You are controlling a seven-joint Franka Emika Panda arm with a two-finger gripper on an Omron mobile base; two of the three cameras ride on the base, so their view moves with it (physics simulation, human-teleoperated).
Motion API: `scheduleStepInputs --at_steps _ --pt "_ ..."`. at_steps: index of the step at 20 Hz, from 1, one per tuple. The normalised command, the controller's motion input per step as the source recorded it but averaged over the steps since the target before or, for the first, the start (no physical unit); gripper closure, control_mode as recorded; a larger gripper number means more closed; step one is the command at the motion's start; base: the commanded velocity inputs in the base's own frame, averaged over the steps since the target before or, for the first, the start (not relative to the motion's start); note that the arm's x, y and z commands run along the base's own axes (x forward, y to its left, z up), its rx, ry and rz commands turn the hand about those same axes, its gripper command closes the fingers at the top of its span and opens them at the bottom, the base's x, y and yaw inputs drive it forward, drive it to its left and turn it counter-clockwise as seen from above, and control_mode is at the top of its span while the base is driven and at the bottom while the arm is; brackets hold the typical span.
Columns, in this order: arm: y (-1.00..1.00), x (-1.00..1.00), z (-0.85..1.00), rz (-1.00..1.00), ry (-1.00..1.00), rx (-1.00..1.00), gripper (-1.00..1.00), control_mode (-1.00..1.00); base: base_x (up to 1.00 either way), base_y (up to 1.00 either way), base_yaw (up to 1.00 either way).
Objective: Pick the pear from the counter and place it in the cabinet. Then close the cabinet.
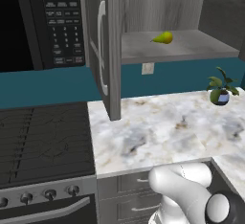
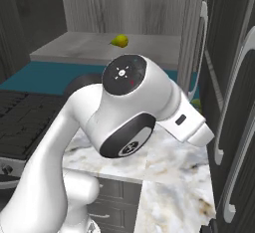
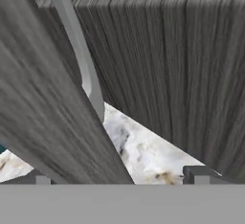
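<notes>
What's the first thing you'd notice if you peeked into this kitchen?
A little yellow-green pear lies alone on the shelf of the open grey cabinet, above the marble counter. The robot's big white arm curves up in front. A small potted plant stands at the counter's back right.

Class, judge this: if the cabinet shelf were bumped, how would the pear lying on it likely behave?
The pear lies on its side, so it would probably roll, curving towards its tapered neck. Its skin looks smooth, perhaps slippery. The cabinet shelf shows no lip to stop it.
</notes>
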Motion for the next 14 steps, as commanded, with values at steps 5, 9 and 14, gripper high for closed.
scheduleStepInputs --at_steps 5,9,14 --pt "-0.14 0.77 -0.01 0.12 -0.02 0.00 -1.00 -1.00 0.00 0.00 0.00" --pt "-0.09 0.71 -0.02 0.21 -0.04 -0.01 -1.00 -1.00 0.00 0.00 0.00" --pt "0.07 0.61 -0.07 0.40 -0.05 -0.08 -1.00 -1.00 0.00 0.00 0.00"
